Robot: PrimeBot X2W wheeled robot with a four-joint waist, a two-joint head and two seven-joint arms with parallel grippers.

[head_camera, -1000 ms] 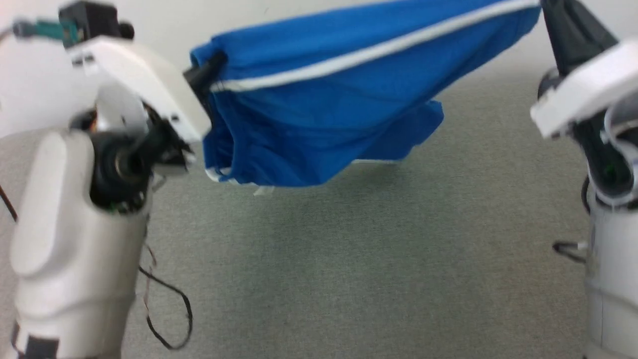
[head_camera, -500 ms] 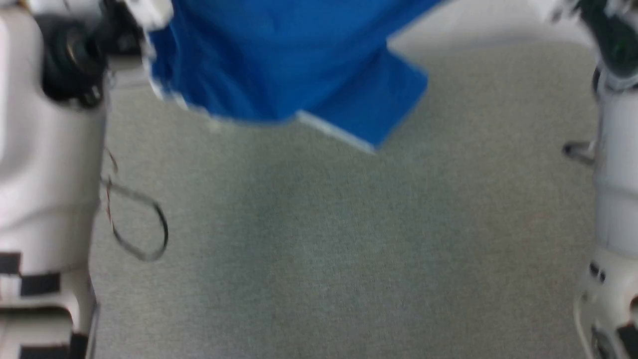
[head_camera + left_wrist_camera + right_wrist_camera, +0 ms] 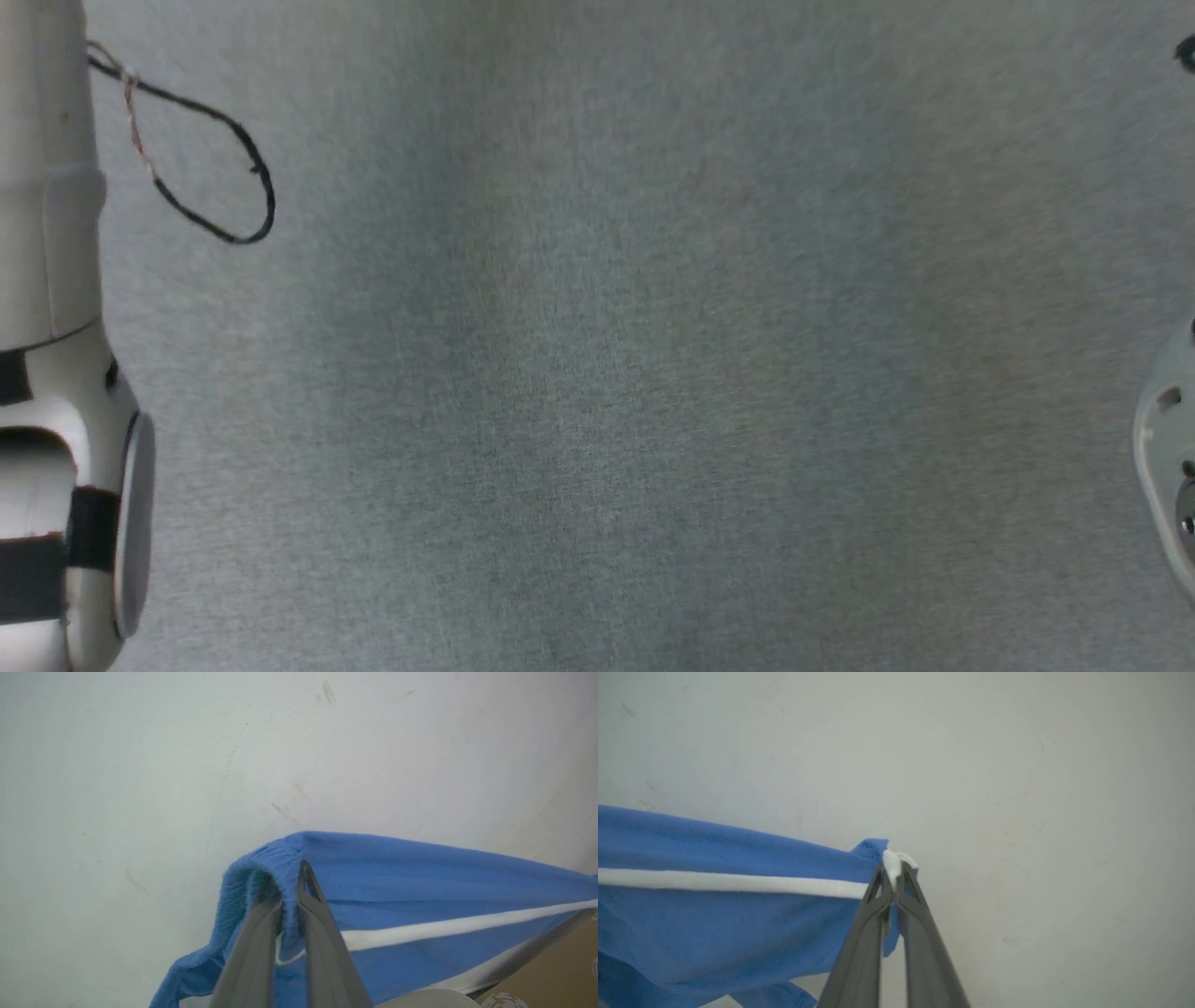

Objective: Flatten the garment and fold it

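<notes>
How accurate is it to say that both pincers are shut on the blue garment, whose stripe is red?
The stripe is white, not red, as the right wrist view shows; the left pincer and right pincer are indeed shut on the blue garment.

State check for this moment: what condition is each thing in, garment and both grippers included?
Bright blue jersey garment with white trim: stretched between both grippers, lower part hanging loose, not folded.
Left gripper: shut on the garment's gathered edge.
Right gripper: shut on a white-trimmed corner.
Thin black cable loop: hanging slack.
</notes>
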